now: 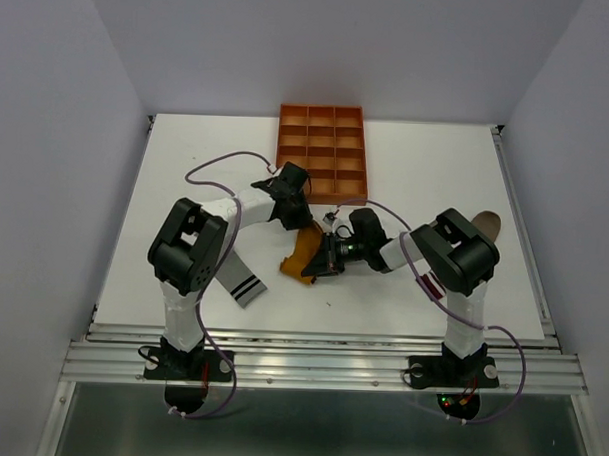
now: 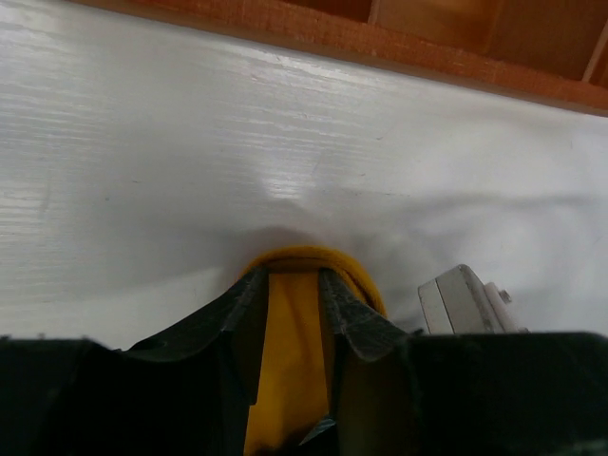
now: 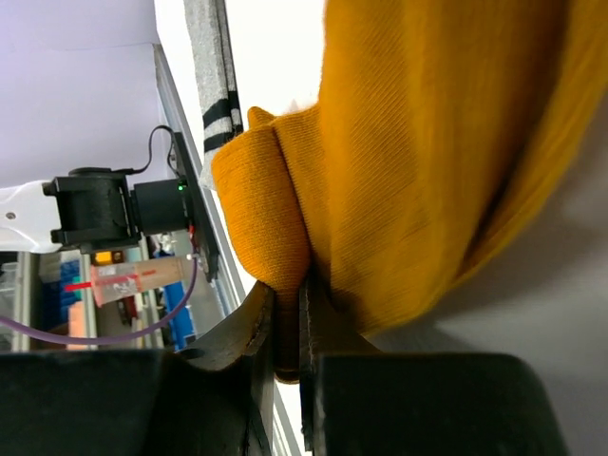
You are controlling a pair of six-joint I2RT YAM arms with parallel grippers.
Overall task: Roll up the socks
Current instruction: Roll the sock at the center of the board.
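Observation:
The mustard yellow sock [image 1: 302, 256] hangs between both grippers at the table's middle. My left gripper [image 1: 303, 224] is partly open at its upper end; in the left wrist view the yellow fabric [image 2: 290, 351] fills the gap between the fingers. My right gripper [image 1: 318, 259] is shut on a fold of the same sock [image 3: 285, 228] near its lower part. The grey sock [image 1: 235, 274] with black-white stripes lies flat under the left arm, and shows in the right wrist view [image 3: 211, 66]. The taupe-brown sock [image 1: 488, 225] lies at the right, partly hidden behind the right arm.
The orange compartmented tray [image 1: 321, 153] stands at the back middle, its near rim [image 2: 399, 47] just beyond the left gripper. Purple cables loop from both arms. The table's metal front rail [image 1: 320, 364] runs along the near edge.

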